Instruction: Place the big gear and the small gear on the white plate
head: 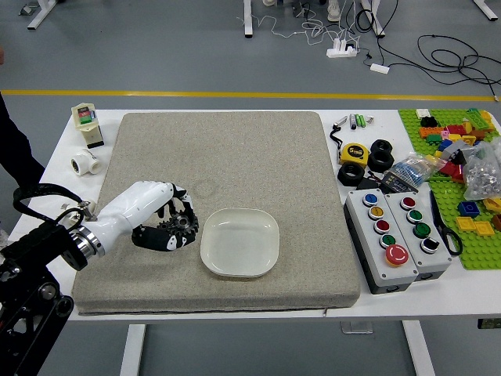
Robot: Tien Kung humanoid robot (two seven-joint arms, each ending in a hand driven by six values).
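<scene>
Got big gear point(182, 224) gripped in left robot hand point(155, 236), fingers curled round it. Held just left of white plate point(239, 244); likely needs short shift right, then release. Can't see small gear, maybe hidden by hand.

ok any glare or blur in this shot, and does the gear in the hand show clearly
Head view: soft, even light with faint shadows; small glints on the clear plastic bag; no obvious blur on the white plate; the big gear partly blends into the left hand's black fingers, so its outline is unclear.
</scene>
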